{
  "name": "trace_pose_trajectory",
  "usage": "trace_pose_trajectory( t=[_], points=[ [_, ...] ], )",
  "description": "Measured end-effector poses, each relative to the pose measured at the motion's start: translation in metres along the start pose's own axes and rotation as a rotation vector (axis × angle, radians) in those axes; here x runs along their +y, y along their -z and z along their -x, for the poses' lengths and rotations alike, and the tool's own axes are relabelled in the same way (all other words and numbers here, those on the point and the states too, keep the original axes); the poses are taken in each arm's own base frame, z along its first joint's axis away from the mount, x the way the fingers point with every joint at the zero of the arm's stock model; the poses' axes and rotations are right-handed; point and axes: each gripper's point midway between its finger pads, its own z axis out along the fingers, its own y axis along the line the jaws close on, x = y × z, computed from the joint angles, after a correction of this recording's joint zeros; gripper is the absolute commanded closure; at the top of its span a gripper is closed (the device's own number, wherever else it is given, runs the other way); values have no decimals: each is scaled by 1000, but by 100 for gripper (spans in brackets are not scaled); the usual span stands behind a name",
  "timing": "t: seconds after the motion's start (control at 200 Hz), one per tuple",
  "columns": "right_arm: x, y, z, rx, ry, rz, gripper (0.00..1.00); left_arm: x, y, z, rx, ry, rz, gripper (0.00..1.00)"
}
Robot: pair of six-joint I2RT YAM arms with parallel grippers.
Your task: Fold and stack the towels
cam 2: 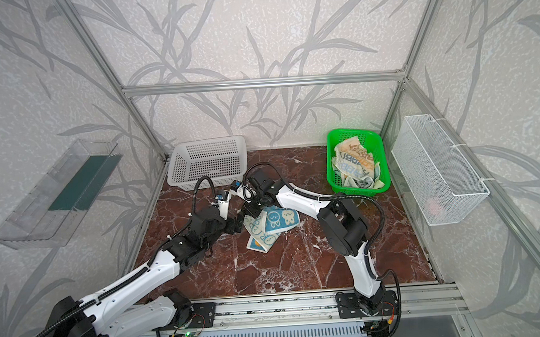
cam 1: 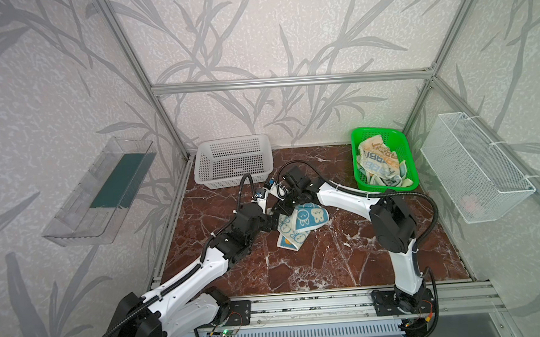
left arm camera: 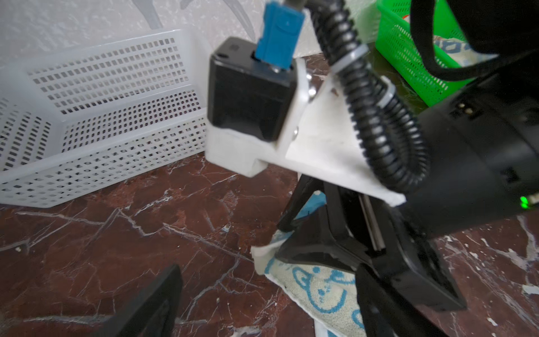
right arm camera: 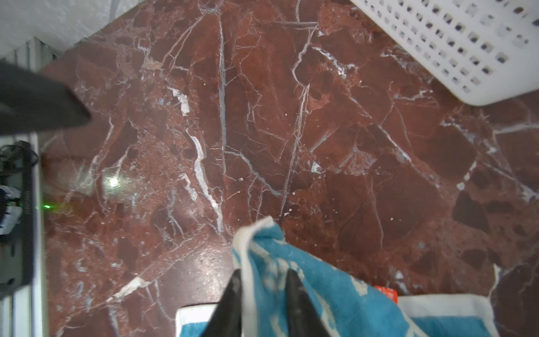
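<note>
Right wrist view: the right gripper (right arm camera: pixel 264 273) has its black fingers partly apart, the hemmed corner of the blue terry towel with cream rabbit faces (right arm camera: pixel 344 291) standing between them. Pinched or loose, we can't tell. In a top view the left gripper (cam 1: pixel 270 222) gapes wide, the towel just beyond its tips, long axis slanting across them. We reckon right is nearer. The cream cloth (cam 1: pixel 377 166) in the green plastic basket (cam 1: pixel 376 129) reads, seemingly, RABBIT.

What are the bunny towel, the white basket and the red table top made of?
Bunny towel: looks like soft terry cloth, with fuzzy loops and floppy folds. White basket: likely hard plastic, smooth with rows of moulded holes. Table top: looks like polished red marble, with white veins and shine; maybe only a printed sheet.
</note>
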Motion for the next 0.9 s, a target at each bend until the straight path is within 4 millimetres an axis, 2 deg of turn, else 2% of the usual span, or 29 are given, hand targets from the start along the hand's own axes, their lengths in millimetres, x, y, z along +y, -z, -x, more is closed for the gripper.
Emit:
trace_pose_trajectory(
  t=[0.075, 0.115, 0.215, 0.365, 0.46, 0.495, 0.54, 0.675, 0.82, 0.9],
  points=[
    [-9, 1, 0, -26, -25, -37, 34, 0, -2, -3, 19, -8, 0, 6],
    [-19, 8, -2, -49, -47, -67, 30, -2, -3, -3, 33, -17, -8, 5],
    [-34, 33, -7, -93, -101, -117, 29, -10, -10, 0, 77, -50, -31, 4],
    [-56, 100, 8, -207, -123, -248, 29, -23, -26, 8, 160, -158, -68, 4],
    [-60, 142, 18, -265, -50, -353, 29, -31, -35, -4, 222, -270, -102, 6],
    [-60, 150, 18, -271, -22, -384, 29, -32, -37, -11, 248, -316, -113, 10],
    [-60, 159, 14, -270, 15, -423, 29, -35, -38, -22, 287, -379, -128, 11],
    [-66, 163, -19, -201, 90, -460, 29, -35, -32, -46, 385, -494, -161, 18],
    [-82, 160, -62, -107, 114, -474, 29, -38, -21, -60, 458, -540, -186, 16],
    [-87, 158, -76, -71, 124, -482, 29, -45, -13, -72, 501, -573, -206, 15]
  ],
)
